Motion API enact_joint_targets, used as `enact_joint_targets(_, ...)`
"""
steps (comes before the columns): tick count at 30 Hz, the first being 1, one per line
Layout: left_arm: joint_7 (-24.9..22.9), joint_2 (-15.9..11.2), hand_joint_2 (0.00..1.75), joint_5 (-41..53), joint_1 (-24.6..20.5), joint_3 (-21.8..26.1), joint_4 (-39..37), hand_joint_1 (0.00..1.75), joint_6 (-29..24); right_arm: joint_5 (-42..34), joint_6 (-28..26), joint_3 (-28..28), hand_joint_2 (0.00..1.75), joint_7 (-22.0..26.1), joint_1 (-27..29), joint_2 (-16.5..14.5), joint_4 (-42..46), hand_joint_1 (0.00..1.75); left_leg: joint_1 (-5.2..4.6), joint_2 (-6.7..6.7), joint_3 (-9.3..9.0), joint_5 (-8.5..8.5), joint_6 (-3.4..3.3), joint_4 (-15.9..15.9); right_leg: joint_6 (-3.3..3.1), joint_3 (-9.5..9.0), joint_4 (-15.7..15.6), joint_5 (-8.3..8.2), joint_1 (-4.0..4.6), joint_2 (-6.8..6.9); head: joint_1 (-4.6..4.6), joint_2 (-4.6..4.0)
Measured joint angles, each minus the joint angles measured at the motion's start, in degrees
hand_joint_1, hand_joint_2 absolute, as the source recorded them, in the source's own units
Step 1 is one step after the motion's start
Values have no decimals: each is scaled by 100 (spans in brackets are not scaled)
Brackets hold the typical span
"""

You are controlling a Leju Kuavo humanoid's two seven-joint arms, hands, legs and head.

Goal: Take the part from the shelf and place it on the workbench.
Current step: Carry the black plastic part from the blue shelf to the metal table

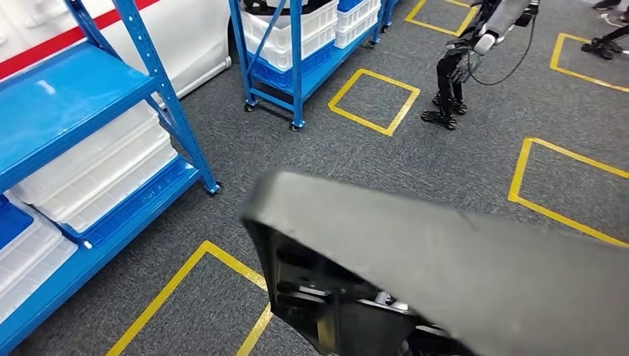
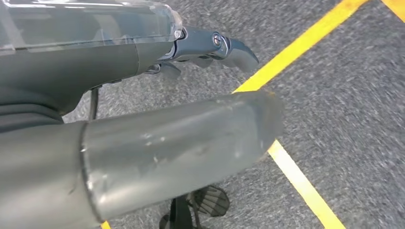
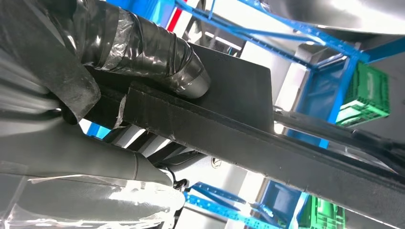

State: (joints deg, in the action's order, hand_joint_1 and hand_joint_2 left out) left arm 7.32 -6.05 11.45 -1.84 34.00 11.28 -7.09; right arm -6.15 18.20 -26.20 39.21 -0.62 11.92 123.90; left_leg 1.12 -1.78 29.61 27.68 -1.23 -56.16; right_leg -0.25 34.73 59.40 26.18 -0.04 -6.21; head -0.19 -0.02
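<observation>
In the head view a large dark grey part (image 1: 445,259) fills the frame from 6 o'clock out to 4 o'clock, its matte upper face slanting down toward the right edge and its ribbed black underside showing at 6 o'clock. It is carried above the grey carpet floor (image 1: 445,159), which is marked with yellow taped squares (image 1: 374,101). In the right wrist view the right hand (image 3: 143,57) grips this part: a thick tape-wrapped thumb (image 3: 181,71) presses on the flat black panel while the rest of the hand closes under its edge. In the left wrist view the left hand (image 2: 210,47) hangs over the carpet beside a yellow line, its dark fingers (image 2: 234,50) open; it holds nothing. A blue shelf (image 1: 81,96) with white crates (image 1: 96,170) stands at 9 o'clock, and a second blue shelf (image 1: 297,67) of white crates at 12 o'clock. Another robot (image 1: 463,63) stands on the carpet at 1 o'clock.
</observation>
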Motion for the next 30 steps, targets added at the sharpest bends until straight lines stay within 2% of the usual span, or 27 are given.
enact_joint_targets(1, 11, 4, 0, -4, 0, 8, 0, 0, 3, 5, 33, 21, 175, 10, -3, -16, -8, 175, 8, 77, -14, -19, -31, 34, 21, 103, 215, 133, 10, 152, 1, 0)
enact_joint_targets(2, 21, 7, 0, -8, 8, 21, 0, 0, 6, 17, 67, 40, 175, 22, -2, -35, -17, 175, -1, 160, -24, -24, -53, 47, 36, 261, 549, 319, 6, 338, 2, 0)
enact_joint_targets(3, 32, 7, 0, -11, 22, 43, 0, 0, 8, 31, 94, 55, 175, 34, -4, -55, -26, 175, -12, 237, -23, -20, -65, 48, 54, 458, 944, 510, -6, 466, 2, 0)
enact_joint_targets(4, 40, 5, 0, -14, 34, 65, 0, 0, 9, 45, 110, 64, 175, 45, 0, -75, -37, 175, -23, 318, -23, -13, -69, 45, 74, 632, 1290, 638, -27, 528, 2, 0)
enact_joint_targets(5, 47, 3, 0, -16, 39, 85, 0, 0, 13, 55, 120, 73, 175, 51, 7, -89, -48, 175, -30, 396, -25, -3, -68, 41, 92, 733, 1486, 670, -51, 561, 1, 0)
enact_joint_targets(6, 54, 1, 0, -19, 35, 100, 1, 0, 17, 60, 125, 82, 175, 55, 12, -99, -55, 175, -33, 470, -34, 10, -60, 36, 106, 711, 1447, 583, -72, 589, 1, 0)
enact_joint_targets(7, 58, 0, 0, -22, 28, 107, 1, 0, 21, 62, 125, 91, 175, 60, 14, -107, -60, 175, -33, 536, -51, 28, -47, 31, 113, 567, 1182, 408, -89, 633, 1, 0)
enact_joint_targets(9, 64, 0, 0, -27, 19, 117, 2, 0, 25, 65, 125, 106, 175, 67, 13, -121, -63, 175, -45, 651, -102, 76, 1, 22, 87, 118, 358, 71, -77, 863, 2, 0)
enact_joint_targets(10, 68, -1, 0, -29, 18, 123, 2, 0, 25, 66, 125, 110, 175, 72, 11, -129, -64, 175, -55, 699, -122, 97, 32, 17, 55, -30, 74, -6, -53, 958, 2, 0)
enact_joint_targets(11, 73, -2, 0, -32, 14, 130, 2, 0, 25, 68, 125, 114, 175, 77, 11, -138, -65, 175, -66, 746, -138, 116, 64, 12, 21, -98, -74, -21, -24, 1018, 2, 0)
enact_joint_targets(12, 84, -3, 0, -42, 9, 137, 2, 0, 26, 75, 125, 118, 175, 80, 13, -145, -65, 175, -74, 798, -147, 128, 95, 12, -15, -91, -88, -3, 6, 1002, 1, 0)
enact_joint_targets(13, 97, -4, 0, -54, -2, 145, 3, 0, 28, 85, 125, 125, 175, 83, 16, -152, -63, 175, -71, 854, -162, 137, 125, 15, -48, -78, -98, -12, 12, 929, 1, 0)
enact_joint_targets(14, 112, -5, 0, -72, -17, 155, 4, 0, 34, 97, 124, 135, 175, 83, 24, -160, -61, 175, -60, 838, -171, 168, 159, -1, -82, -81, -119, -24, 6, 869, 0, 0)
enact_joint_targets(16, 144, -8, 0, -94, -33, 190, 6, 0, 58, 103, 127, 164, 175, 85, 33, -177, -58, 175, -30, 603, -69, 372, 202, -269, -162, -98, -170, -53, -17, 753, -1, 0)
enact_joint_targets(18, 170, -20, 0, -87, -11, 227, 7, 0, 80, 63, 154, 195, 175, 87, 47, -194, -64, 175, -13, 307, 274, 752, 213, -990, -215, -97, -185, -67, -18, 628, -2, 0)
enact_joint_targets(19, 184, -28, 0, -80, 8, 238, 7, 0, 88, 34, 180, 210, 175, 86, 61, -200, -74, 175, -12, 248, 474, 905, 215, -1387, -227, -90, -181, -70, -9, 556, -2, 0)
enact_joint_targets(20, 201, -34, 0, -73, 21, 244, 7, 0, 100, 7, 213, 231, 175, 86, 78, -202, -90, 175, -13, 222, 619, 953, 217, -1648, -231, -86, -173, -71, -2, 477, -2, 0)
enact_joint_targets(21, 220, -39, 0, -68, 27, 248, 7, 0, 116, -18, 248, 257, 175, 85, 93, -202, -112, 175, -12, 209, 673, 883, 215, -1705, -231, -84, -159, -71, 3, 397, -2, 0)
enact_joint_targets(22, 240, -44, 0, -65, 27, 252, 7, 0, 132, -40, 282, 286, 175, 84, 104, -203, -139, 175, -9, 192, 613, 699, 208, -1518, -226, -83, -140, -68, 2, 317, -2, 0)
enact_joint_targets(23, 262, -51, 0, -61, 25, 258, 8, 0, 145, -63, 316, 320, 175, 84, 112, -210, -171, 175, -3, 138, 469, 451, 200, -1154, -217, -83, -116, -62, -1, 238, -1, 0)
enact_joint_targets(25, 287, -77, 0, -51, 25, 274, 10, 0, 143, -96, 378, 390, 175, 83, 127, -246, -243, 175, 11, -129, 179, 146, 178, -437, -176, -52, -60, -50, -3, 92, -1, 0)
enact_joint_targets(27, 289, -106, 0, -44, 29, 295, 11, 0, 107, -105, 416, 469, 175, 82, 172, -310, -315, 175, 2, -281, 85, 111, 147, -180, -104, 8, -33, -69, -17, -39, -2, 0)
enact_joint_targets(29, 282, -129, 0, -29, 27, 328, 13, 0, 57, -99, 450, 554, 175, 82, 250, -369, -368, 175, -2, -165, 70, 76, 88, -140, -30, 43, -48, -106, -32, -140, -2, 0)
enact_joint_targets(30, 281, -139, 0, -22, 23, 350, 15, 0, 36, -89, 471, 593, 175, 83, 284, -388, -386, 175, 5, -96, 56, 54, 47, -114, -7, 64, -14, -81, -23, -65, -1, 0)
